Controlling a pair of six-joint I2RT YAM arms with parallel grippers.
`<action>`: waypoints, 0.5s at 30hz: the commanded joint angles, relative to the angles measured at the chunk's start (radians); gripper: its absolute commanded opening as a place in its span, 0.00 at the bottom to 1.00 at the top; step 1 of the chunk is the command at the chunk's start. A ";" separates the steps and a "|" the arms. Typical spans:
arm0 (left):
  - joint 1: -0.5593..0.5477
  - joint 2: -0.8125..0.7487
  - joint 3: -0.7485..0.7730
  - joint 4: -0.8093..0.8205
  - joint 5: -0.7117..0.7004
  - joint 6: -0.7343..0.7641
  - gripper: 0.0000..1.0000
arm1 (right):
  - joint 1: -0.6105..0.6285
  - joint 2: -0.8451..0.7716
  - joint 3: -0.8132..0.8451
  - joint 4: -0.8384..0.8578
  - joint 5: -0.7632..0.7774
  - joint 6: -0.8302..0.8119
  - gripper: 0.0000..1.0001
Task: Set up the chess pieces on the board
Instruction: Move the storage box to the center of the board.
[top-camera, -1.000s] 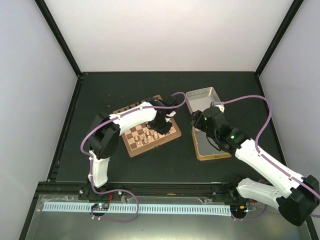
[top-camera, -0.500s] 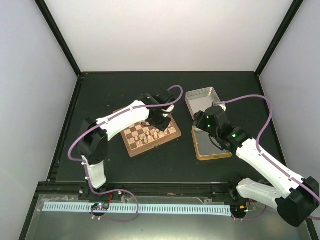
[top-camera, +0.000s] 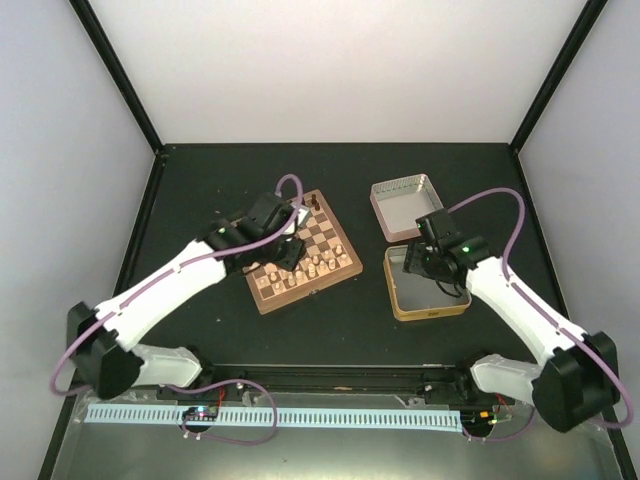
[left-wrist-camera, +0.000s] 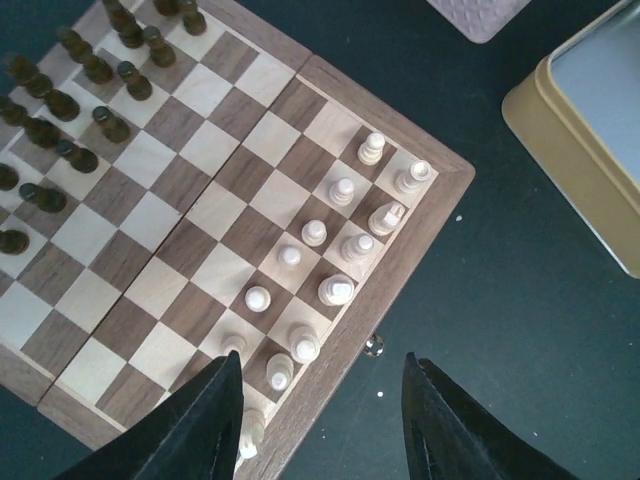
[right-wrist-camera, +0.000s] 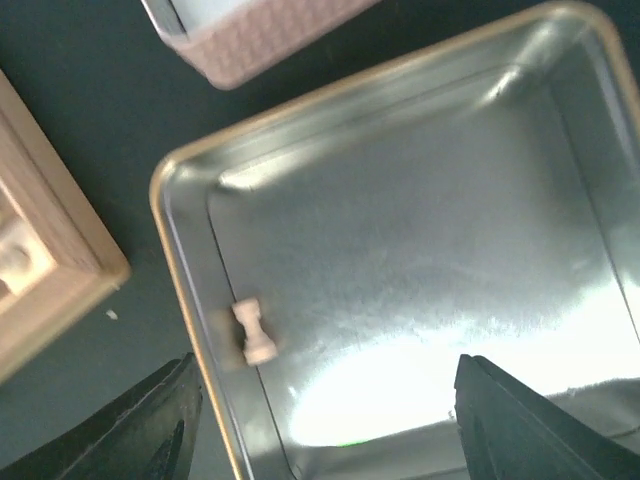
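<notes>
The board (top-camera: 325, 228) lies left of centre, and its checkered squares fill the left wrist view (left-wrist-camera: 190, 190). Cream chess pieces (left-wrist-camera: 336, 290) stand in two rows along its near edge. My left gripper (left-wrist-camera: 320, 357) hovers open above the board, holding nothing. In the top view the left gripper (top-camera: 290, 250) sits over the board's left part. One more cream piece (right-wrist-camera: 252, 331) lies on its side inside the gold tin (right-wrist-camera: 168, 250), against its left wall. My right gripper (right-wrist-camera: 325, 365) hangs open over the tin, empty, and is also seen from above (top-camera: 415, 265).
Dark brown pieces (left-wrist-camera: 95, 68) stand in rows on the board's far side. A pinkish-silver lid (top-camera: 405, 205) lies behind the gold tin (top-camera: 428, 312), close to it. The board's corner (right-wrist-camera: 40, 270) is just left of the tin. Black frame rails border the dark tabletop.
My left arm has swung back to the left and its jaws have opened over the board. The right gripper has moved nearer, down over the gold tin, still open.
</notes>
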 joint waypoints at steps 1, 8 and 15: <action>0.022 -0.171 -0.131 0.179 -0.026 -0.018 0.48 | -0.007 0.072 -0.007 -0.070 -0.096 -0.085 0.70; 0.056 -0.362 -0.268 0.301 -0.043 -0.015 0.52 | -0.007 0.184 0.046 0.077 -0.171 -0.030 0.75; 0.073 -0.437 -0.326 0.370 -0.054 -0.021 0.54 | -0.009 0.239 0.080 0.056 -0.023 0.109 0.72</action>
